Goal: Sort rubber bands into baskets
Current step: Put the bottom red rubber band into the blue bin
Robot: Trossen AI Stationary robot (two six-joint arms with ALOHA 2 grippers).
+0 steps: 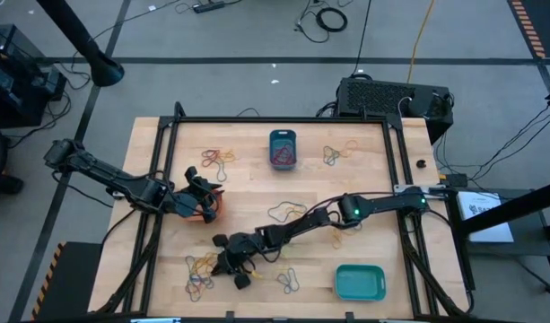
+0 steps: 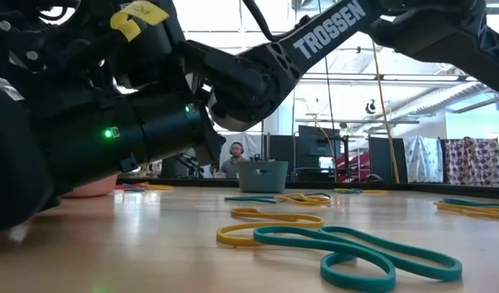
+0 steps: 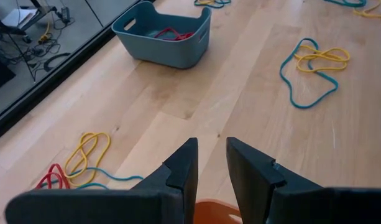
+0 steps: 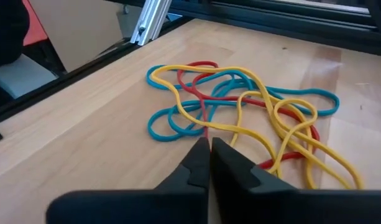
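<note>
At the tabletop's (image 1: 364, 193) 7 o'clock corner: right hand (image 4: 209, 144) pinched shut over a tangle of rubber bands (image 4: 240, 109).
Fingers together; a red strand runs to their tips, grip itself unclear. Tangle mixes red, yellow, teal loops. Left hand (image 3: 210, 163) at 9 o'clock, fingers parted, above the orange basket (image 3: 216, 211), holding nothing. Dark teal basket (image 1: 283, 148) at 12 o'clock holds red bands. Turquoise basket (image 1: 360, 282) at 5 o'clock. Other loose band clusters lie scattered across the wood.
</note>
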